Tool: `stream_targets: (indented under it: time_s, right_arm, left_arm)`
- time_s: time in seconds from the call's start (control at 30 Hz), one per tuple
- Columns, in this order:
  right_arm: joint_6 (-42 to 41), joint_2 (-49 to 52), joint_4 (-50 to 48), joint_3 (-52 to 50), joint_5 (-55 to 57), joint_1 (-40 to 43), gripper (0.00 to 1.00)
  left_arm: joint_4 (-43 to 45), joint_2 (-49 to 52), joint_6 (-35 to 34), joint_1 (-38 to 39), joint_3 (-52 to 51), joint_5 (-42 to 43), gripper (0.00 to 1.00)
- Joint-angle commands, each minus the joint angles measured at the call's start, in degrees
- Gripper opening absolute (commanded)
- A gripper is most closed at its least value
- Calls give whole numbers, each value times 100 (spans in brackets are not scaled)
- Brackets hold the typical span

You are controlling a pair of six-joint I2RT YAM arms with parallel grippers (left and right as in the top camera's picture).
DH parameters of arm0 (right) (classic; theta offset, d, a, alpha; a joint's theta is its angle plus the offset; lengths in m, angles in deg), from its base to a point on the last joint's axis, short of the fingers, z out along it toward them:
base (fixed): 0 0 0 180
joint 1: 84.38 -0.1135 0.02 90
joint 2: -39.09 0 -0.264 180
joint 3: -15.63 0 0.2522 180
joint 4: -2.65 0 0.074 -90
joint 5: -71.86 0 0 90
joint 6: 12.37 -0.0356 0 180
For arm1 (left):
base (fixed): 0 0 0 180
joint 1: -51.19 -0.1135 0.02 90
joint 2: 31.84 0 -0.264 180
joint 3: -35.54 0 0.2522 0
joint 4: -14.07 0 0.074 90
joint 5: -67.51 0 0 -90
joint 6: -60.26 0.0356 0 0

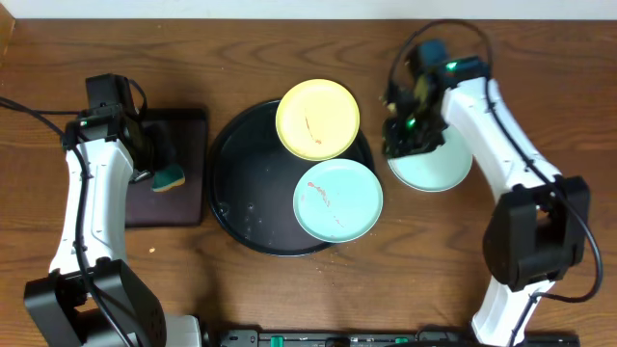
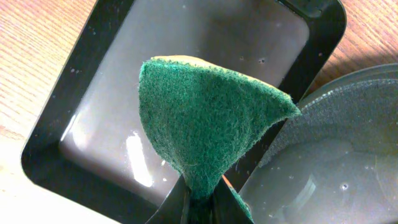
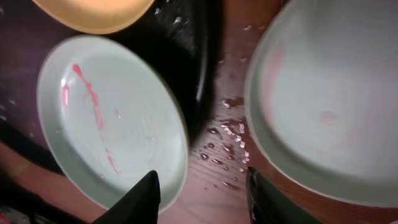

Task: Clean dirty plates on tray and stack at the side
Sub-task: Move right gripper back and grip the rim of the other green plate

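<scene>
mint-green and streaked with thin red smears, the nearest plate [image 1: 337, 200] lies on the near right of the round black tray [image 1: 241, 183]. its edge seems to ride over the tray's rim. just right of it, off the tray, a second mint plate [image 1: 439, 173] rests on the wooden counter [image 1: 289, 29]. it shows only a faint pink tinge in the right wrist view, and water beads [image 3: 227, 146] spot the wood between the two. the right jaws hang over that gap, parted, with nothing between them.

across on the left, the left jaws are pinched tight on the lower corner of a green sponge [image 2: 205, 118]. they hold it above the small rectangular tray [image 1: 183, 207], beside the round one. farthest off, the yellow plate [image 1: 318, 119] carries a thin brown streak and lies across the tray's far rim.

two plates look uncleaned, so the job is likely about a third done. the main risk, i'd judge, is wet glaze, since a plate picked up by its edge could slide out of the jaws. a plate perched on the rim may rock or skate when the sponge presses on it. gripped by one corner, the sponge could fold and wipe poorly. the right jaws could also clip either mint plate on the way down.
</scene>
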Motion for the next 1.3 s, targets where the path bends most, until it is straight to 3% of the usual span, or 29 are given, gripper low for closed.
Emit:
stream_targets:
  time_s: [0.0, 0.3, 0.5, 0.73, 1.0, 1.27]
  right_arm:
    - [59, -11, -111, -382, -42, -125, 43]
    - [-15, -9, -990, -1298, -13, -531, 40]
    - [-330, -9, -1325, -1497, 286, -691, 28]
    - [-472, -9, -1362, -1497, 385, -732, 1]
    - [-597, -13, -1405, -1220, 94, -1252, 1]
    - [-1740, -13, -2109, -756, 83, -1967, 1]
  left_arm:
    - [-11, 22, 11, -22, -13, -70, 7]
    - [4, 22, 11, -20, -13, -68, 8]
    - [4, 22, 11, -20, -13, -68, 7]
    - [7, 22, 11, -20, -13, -68, 7]
    - [-39, -17, 15, -20, 142, -63, 7]
    - [-114, -542, 35, -20, 376, -33, 7]
